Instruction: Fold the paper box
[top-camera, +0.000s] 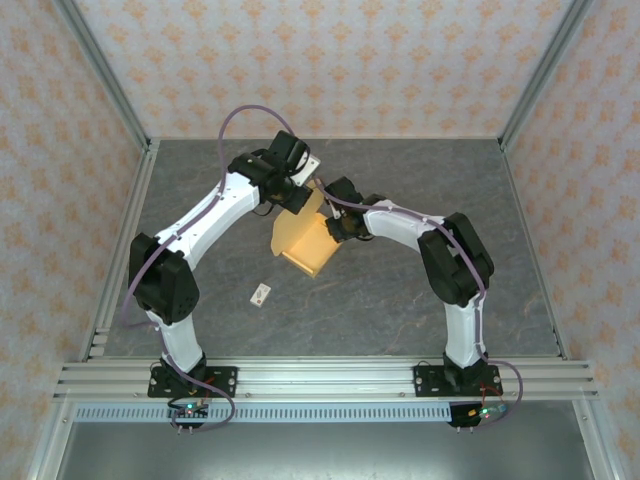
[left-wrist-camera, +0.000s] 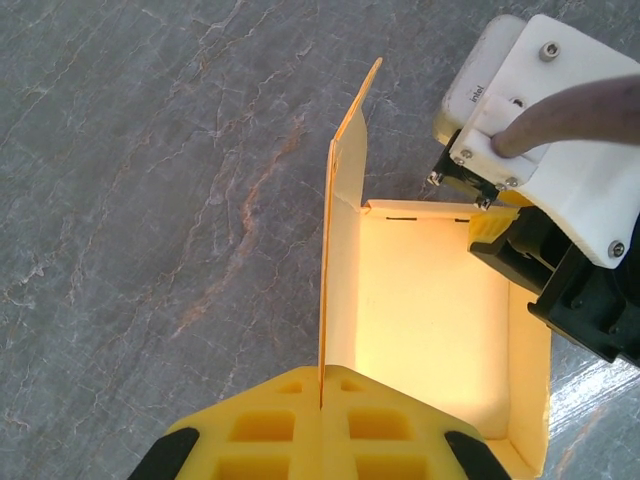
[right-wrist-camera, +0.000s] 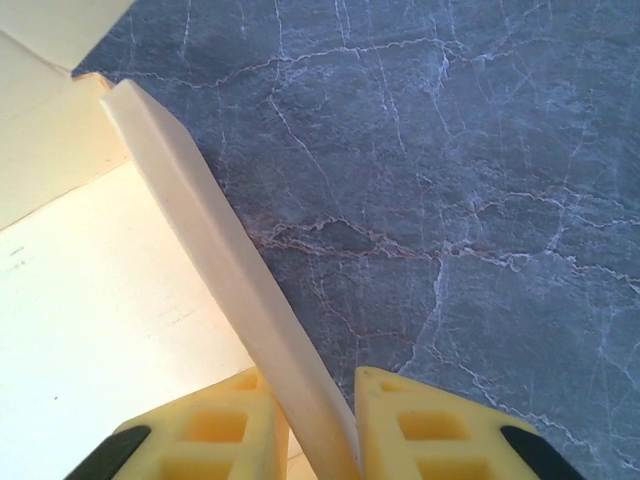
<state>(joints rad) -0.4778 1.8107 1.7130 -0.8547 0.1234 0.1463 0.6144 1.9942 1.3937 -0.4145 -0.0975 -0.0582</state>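
Both arms are bending inward, wrists nearly meeting. The left gripper (left-wrist-camera: 321, 395) is pinching the paper box (left-wrist-camera: 430, 310); the right gripper (right-wrist-camera: 318, 405) is closing on its wall.

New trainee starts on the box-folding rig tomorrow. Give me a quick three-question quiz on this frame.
1. True or false: the left tool is open, clear of the paper box.
2. What lies on the table nearer the arm bases than the box? A) small white tag B) scissors C) tape roll
3. The right tool straddles what?
Key: 1 false, it is shut on a thin box wall. 2 A. 3 a folded box wall.
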